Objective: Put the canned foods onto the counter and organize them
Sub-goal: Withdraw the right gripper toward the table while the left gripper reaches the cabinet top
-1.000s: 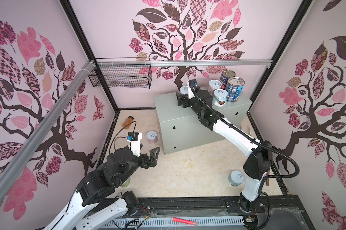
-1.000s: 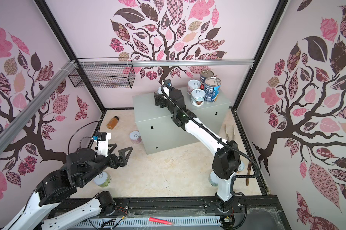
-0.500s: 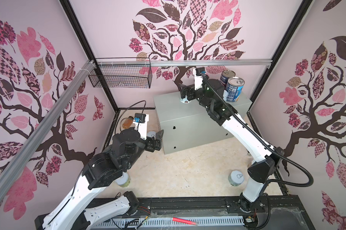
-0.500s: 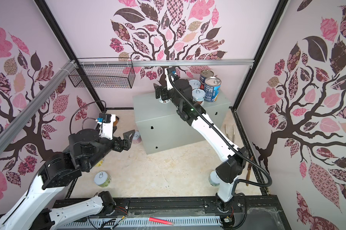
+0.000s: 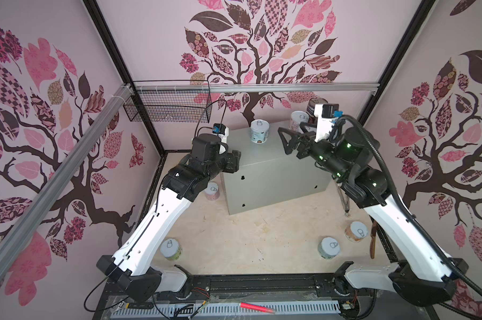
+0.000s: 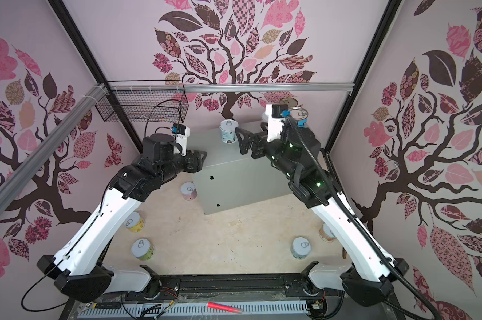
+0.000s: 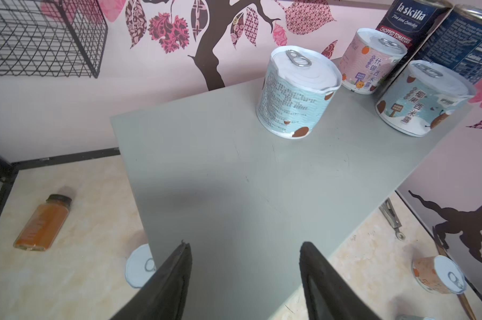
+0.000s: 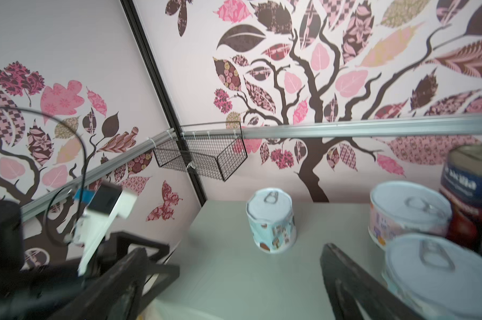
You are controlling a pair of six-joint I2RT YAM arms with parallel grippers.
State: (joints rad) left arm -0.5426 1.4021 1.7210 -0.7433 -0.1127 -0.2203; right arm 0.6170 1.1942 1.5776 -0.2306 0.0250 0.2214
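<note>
- Overall, in both top views: the tabletop (image 5: 264,158) is a grey metal box set askew on a pale marbled floor (image 5: 248,235), close to the back wall. The walls (image 5: 151,41) carry a pink tree-and-leaf pattern. A wire basket (image 5: 167,106) hangs from an aluminium rail (image 5: 289,88) in the back left corner.
- Same views: of the canned foods (image 5: 259,131), five stand upright along the tabletop's far edge. Five more stand on the floor, one just beside the box and four near the front.
- Same views: the left gripper (image 5: 234,163) hangs at the tabletop's front left corner. The right gripper (image 5: 284,141) is over its middle.
- Left wrist view: jaws parted, nothing between them, above the tabletop's near edge. An amber bottle (image 7: 41,223) lies on its side on the floor.
- Right wrist view, blurred: jaws spread wide, empty. One teal can stands apart from the cluster.
</note>
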